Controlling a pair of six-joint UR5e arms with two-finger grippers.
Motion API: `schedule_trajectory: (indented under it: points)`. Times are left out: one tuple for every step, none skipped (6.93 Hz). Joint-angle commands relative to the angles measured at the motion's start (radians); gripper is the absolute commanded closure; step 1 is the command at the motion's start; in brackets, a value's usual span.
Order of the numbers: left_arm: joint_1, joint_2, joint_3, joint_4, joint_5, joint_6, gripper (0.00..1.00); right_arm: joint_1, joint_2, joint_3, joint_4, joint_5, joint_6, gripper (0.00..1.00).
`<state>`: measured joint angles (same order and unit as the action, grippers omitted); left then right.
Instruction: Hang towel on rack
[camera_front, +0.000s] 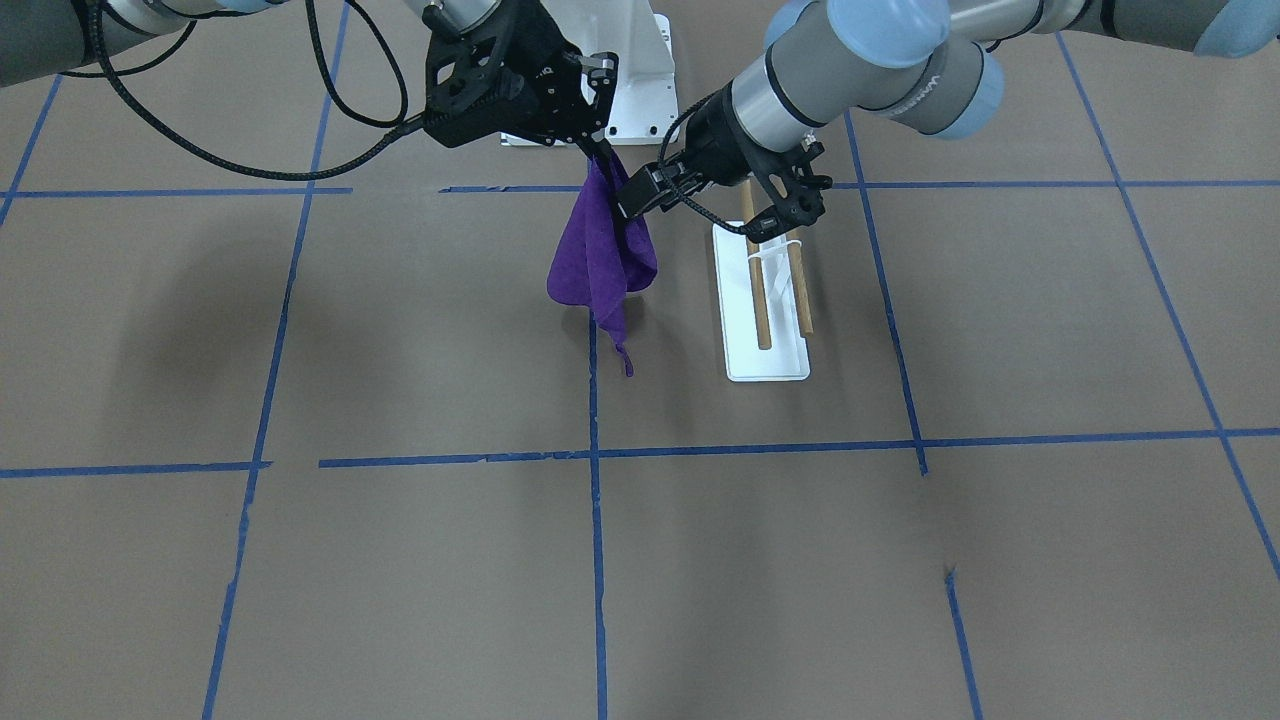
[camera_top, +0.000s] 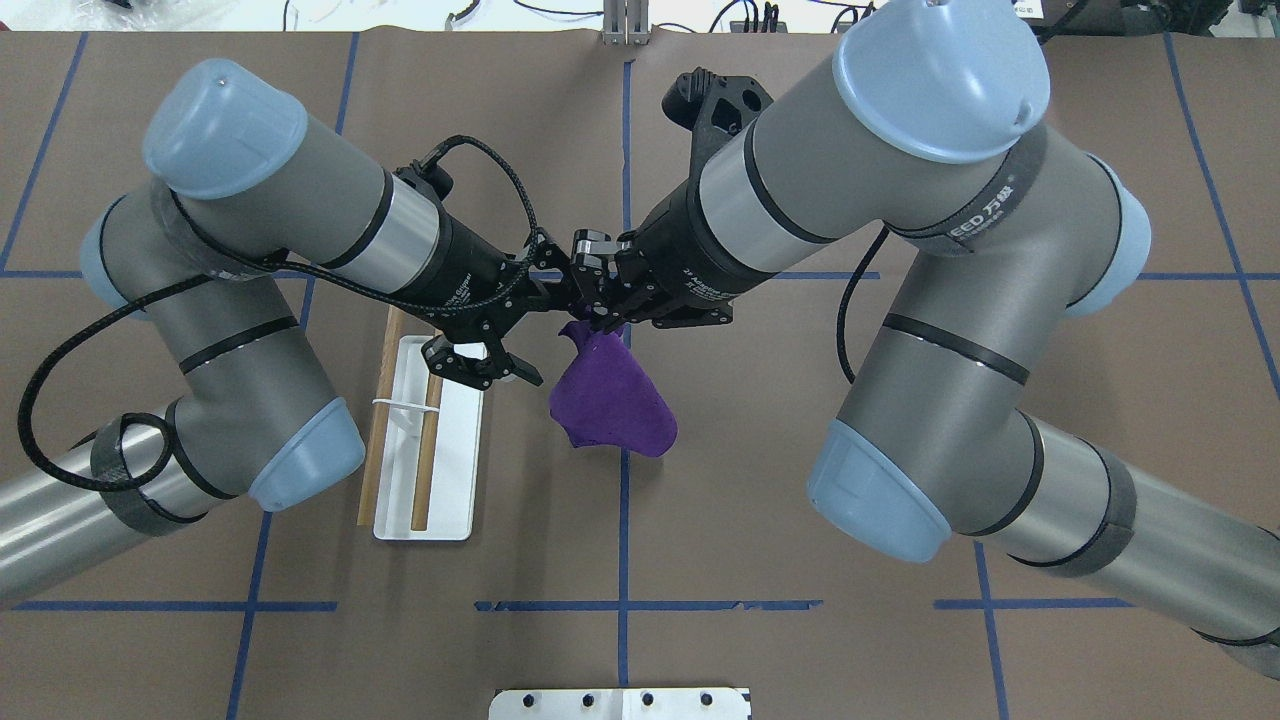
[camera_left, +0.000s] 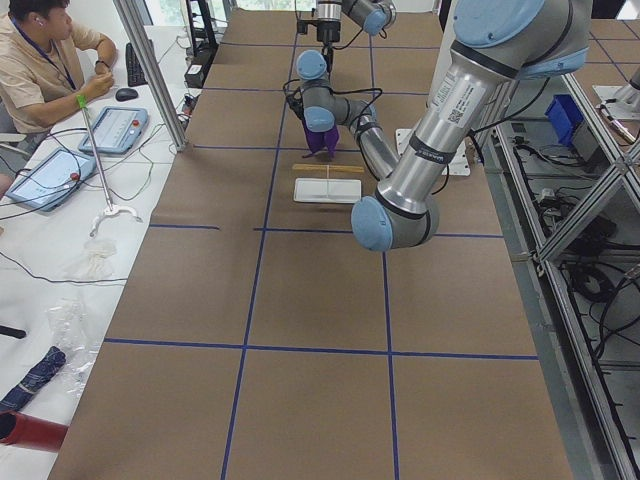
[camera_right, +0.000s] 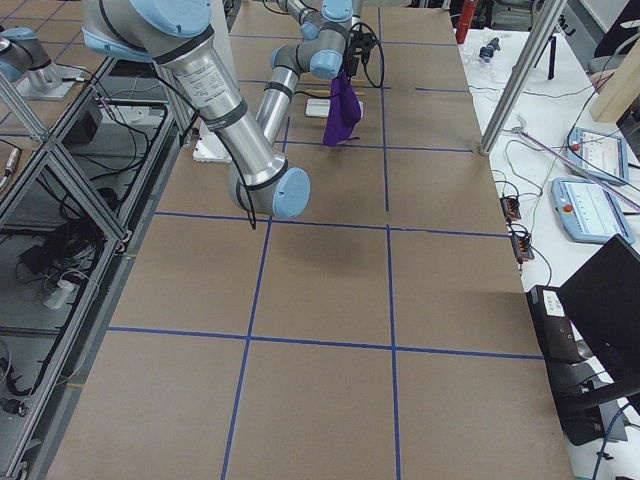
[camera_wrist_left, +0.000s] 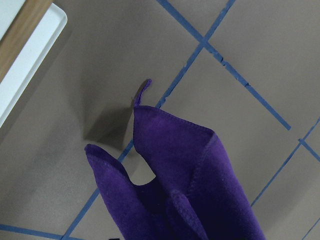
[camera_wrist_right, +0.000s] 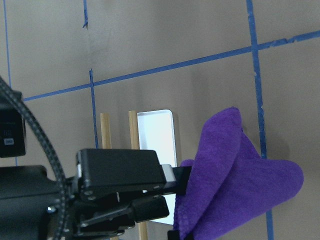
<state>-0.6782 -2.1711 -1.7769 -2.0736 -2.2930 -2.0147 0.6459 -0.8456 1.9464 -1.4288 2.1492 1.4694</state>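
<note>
The right hand (camera_front: 597, 148) is clamped on the top of the purple towel (camera_front: 598, 255), which hangs from it in loose folds above the brown surface (camera_front: 400, 350), its small corner loop (camera_wrist_left: 142, 92) at the lowest tip. The left hand (camera_front: 628, 205) reaches in from the rack's side and its fingers touch the towel's upper edge just below the right hand, but I cannot tell whether they have closed on the cloth. The rack (camera_front: 768, 372) stands just beside the towel, apart from it, under the left wrist, its two wooden dowels (camera_front: 760, 310) lying parallel over the white base.
</note>
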Motion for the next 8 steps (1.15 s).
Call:
schedule_trajectory:
  points:
    - [0.015,-0.007,0.002,0.0,0.02,-0.004,0.46,0.001,-0.001,0.005,0.001,0.001,0.002,1.0]
    - [0.016,-0.007,-0.001,0.0,0.02,-0.002,0.84,0.001,-0.001,0.005,0.001,0.001,0.0,1.0]
    - [0.016,-0.007,-0.004,0.0,0.02,-0.001,1.0,0.001,-0.003,0.006,0.002,0.003,-0.001,1.0]
    - [0.016,-0.007,-0.006,0.0,0.02,0.005,1.0,0.001,-0.004,0.006,0.002,0.003,-0.001,1.0]
    - [0.016,-0.004,-0.013,0.0,0.021,0.011,1.0,0.003,-0.01,0.006,0.013,0.003,-0.001,1.0]
    - [0.014,0.0,-0.021,0.0,0.021,0.014,1.0,0.006,-0.024,0.008,0.043,0.005,0.0,0.51]
    - [0.011,0.019,-0.045,-0.002,0.021,0.014,1.0,0.017,-0.074,0.063,0.042,0.005,0.002,0.01]
    - [0.006,0.071,-0.073,-0.005,0.021,0.028,1.0,0.033,-0.184,0.153,0.047,0.009,0.0,0.0]
